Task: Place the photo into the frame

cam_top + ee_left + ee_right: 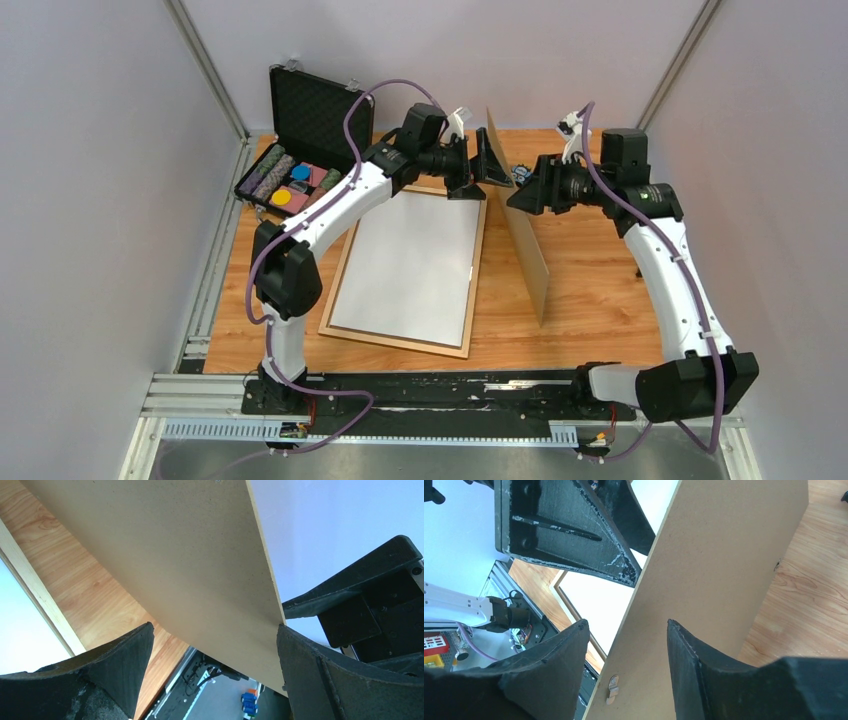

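The frame [395, 341] of light wood lies flat on the table, left of centre. Inside it lies the photo [410, 265], showing only a plain white side. A brown backing board [525, 250] stands on its long edge just right of the frame, between both grippers. My left gripper [482, 168] is open at about the middle of the board's top edge, and the board's edge [272, 590] meets its right fingertip [287, 635]. My right gripper [525, 190] is open around the board's top edge. The board [714, 555] lies against the right finger [694, 660], with a gap to the left finger [559, 665].
A black foam-lined case [310, 110] stands open at the back left, with coloured discs [285, 185] in its tray. Bare wooden table [600, 290] lies right of the board. A metal rail [420, 385] runs along the near edge. A small turn clip [613, 687] sits on the board.
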Robot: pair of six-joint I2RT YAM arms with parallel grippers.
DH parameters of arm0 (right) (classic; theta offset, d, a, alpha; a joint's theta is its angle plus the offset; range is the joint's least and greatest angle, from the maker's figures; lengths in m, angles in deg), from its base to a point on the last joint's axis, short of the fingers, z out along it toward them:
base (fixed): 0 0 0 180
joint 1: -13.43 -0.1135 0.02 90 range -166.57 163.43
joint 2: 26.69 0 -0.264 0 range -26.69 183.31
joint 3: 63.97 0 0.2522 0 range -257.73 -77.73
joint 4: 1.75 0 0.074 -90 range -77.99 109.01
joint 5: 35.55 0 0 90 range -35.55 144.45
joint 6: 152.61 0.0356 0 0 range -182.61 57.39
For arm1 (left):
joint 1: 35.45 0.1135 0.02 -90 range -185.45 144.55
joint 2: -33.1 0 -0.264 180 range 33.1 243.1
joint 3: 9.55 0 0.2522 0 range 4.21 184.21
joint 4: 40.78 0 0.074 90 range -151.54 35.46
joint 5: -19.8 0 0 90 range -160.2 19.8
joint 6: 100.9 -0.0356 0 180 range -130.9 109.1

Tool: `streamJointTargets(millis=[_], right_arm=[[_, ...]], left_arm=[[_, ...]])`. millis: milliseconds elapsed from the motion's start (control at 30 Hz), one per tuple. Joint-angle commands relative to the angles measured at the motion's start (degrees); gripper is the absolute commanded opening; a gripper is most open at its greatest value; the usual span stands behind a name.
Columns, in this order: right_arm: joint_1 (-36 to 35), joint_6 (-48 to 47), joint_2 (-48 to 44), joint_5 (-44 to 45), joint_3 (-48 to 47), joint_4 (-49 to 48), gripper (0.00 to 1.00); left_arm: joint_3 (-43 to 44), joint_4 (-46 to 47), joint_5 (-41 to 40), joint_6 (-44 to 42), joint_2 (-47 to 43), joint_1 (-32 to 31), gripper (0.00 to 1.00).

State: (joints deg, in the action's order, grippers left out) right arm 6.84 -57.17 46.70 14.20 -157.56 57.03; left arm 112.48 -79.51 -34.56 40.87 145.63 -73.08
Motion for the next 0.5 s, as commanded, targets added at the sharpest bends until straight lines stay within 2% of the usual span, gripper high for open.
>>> streamJointTargets(millis=[0, 467], right_arm=[[0.49, -0.29, -2.08, -2.54, 0.53, -2.23, 0.57], [0.75, -0.77, -2.51, -4.47, 1.83, -2.37, 0.57]], left_arm=[[3.09, 1.89, 1.11, 0.59, -2.72, 0.27, 1.0], [3.98, 2.11, 1.6, 1.15, -1.74, 0.25, 1.0]])
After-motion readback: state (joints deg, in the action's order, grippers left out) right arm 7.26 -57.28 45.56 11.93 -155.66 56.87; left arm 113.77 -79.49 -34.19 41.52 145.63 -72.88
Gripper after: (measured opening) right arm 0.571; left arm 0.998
